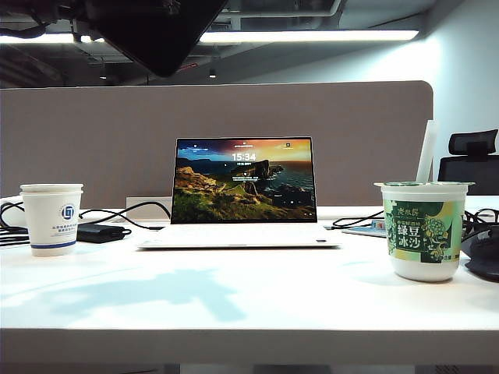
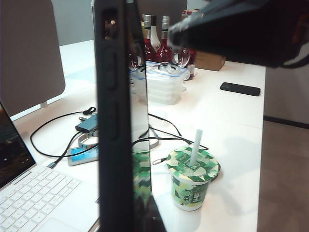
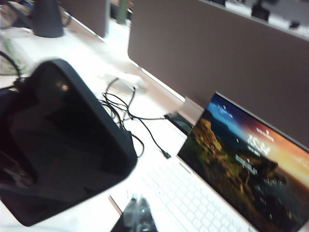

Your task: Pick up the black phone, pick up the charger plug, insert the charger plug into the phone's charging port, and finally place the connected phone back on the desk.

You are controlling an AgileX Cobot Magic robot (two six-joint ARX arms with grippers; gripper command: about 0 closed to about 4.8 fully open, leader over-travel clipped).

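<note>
In the left wrist view the black phone (image 2: 116, 121) stands upright and edge-on, side buttons facing me, high above the desk (image 1: 234, 304). My left gripper (image 2: 137, 220) is shut on its lower end. The right arm (image 2: 241, 29) reaches in close to the phone's far end. In the right wrist view my right gripper (image 3: 137, 212) hovers shut over the laptop's front corner. Its tips are blurred, with a pale glint, and I cannot make out the charger plug. The black phone fills the space beside it. The charging port is hidden.
An open laptop (image 1: 243, 195) sits mid-desk. A paper cup (image 1: 51, 218) and a power brick (image 1: 100, 232) with cables lie to its left, a green dessert cup (image 1: 425, 230) to its right. Clear boxes (image 2: 161, 84), bottles and a dark flat slab (image 2: 240, 88) sit farther off.
</note>
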